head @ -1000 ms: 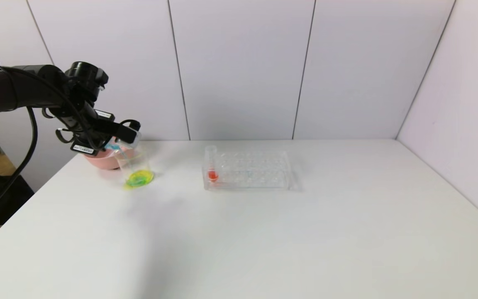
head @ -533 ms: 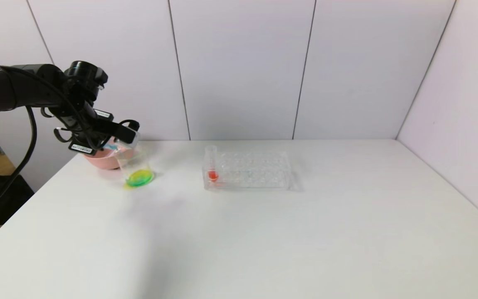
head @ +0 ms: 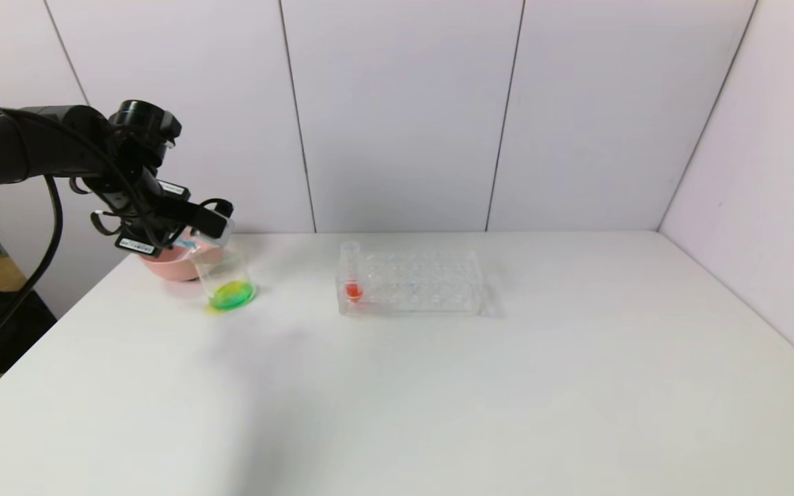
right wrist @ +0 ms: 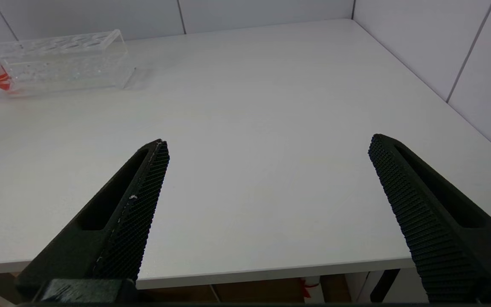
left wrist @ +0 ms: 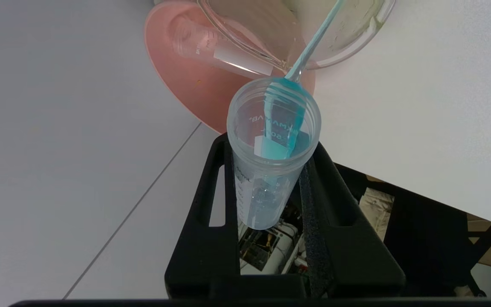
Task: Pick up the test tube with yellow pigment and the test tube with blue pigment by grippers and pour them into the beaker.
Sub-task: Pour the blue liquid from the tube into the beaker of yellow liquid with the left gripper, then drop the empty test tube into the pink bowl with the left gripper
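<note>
The black left gripper (left wrist: 271,179) is clamped on the clear plastic test tube with blue pigment (left wrist: 271,145), tipped mouth-down over the clear glass beaker (head: 226,279). The left wrist view shows what the head view cannot: a thin blue stream (left wrist: 313,40) running from the tube's mouth into the beaker, and a second, empty clear tube (left wrist: 211,47) lying in the pink bowl (left wrist: 177,81). From the head view, yellow-green liquid (head: 231,295) pools at the beaker's bottom, and the pink bowl sits just behind the beaker, touching or nearly so. To the beaker's right on the white table (head: 438,399) stands a clear multi-hole rack (head: 411,281) holding one tube of red liquid (head: 352,286) at its near-beaker end. The right gripper (right wrist: 267,204) appears only in its own wrist view, fingers spread wide and holding nothing, well right of the rack.
</note>
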You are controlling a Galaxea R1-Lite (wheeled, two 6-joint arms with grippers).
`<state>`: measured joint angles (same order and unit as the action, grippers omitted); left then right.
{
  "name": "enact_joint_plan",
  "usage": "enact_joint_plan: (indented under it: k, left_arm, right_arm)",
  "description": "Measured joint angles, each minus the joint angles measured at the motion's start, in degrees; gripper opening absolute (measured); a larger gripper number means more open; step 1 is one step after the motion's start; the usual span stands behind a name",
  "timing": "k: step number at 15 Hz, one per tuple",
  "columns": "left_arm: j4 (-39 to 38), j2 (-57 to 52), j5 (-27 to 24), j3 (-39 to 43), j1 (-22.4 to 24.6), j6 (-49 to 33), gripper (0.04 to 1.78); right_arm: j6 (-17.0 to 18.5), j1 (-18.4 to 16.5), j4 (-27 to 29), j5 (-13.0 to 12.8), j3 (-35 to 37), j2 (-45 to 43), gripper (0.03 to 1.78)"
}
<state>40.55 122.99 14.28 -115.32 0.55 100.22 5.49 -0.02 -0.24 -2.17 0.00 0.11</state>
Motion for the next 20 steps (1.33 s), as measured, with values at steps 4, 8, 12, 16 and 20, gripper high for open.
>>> enact_joint_plan:
  k: [4,8,12,16,20]
  left_arm:
    - [0.0,-0.4,2.1,0.0,-0.4,0.7,0.44]
    - [0.0,-0.4,2.5,0.0,-0.5,1.5,0.44]
    - [0.0,-0.4,3.4,0.0,-0.7,1.9,0.44]
    - [0.0,-0.4,3.5,0.0,-0.9,1.9,0.44]
    - [0.3,-2.2,2.0,0.0,-0.9,0.0,0.44]
  right_arm:
    - [0.0,0.0,0.0,0.0,0.0,0.0,1.71]
    - [0.0,0.0,0.0,0.0,0.0,0.0,1.71]
    - [0.0,0.0,0.0,0.0,0.0,0.0,1.71]
    - [0.0,0.0,0.0,0.0,0.0,0.0,1.71]
    - [0.0,0.0,0.0,0.0,0.0,0.0,1.71]
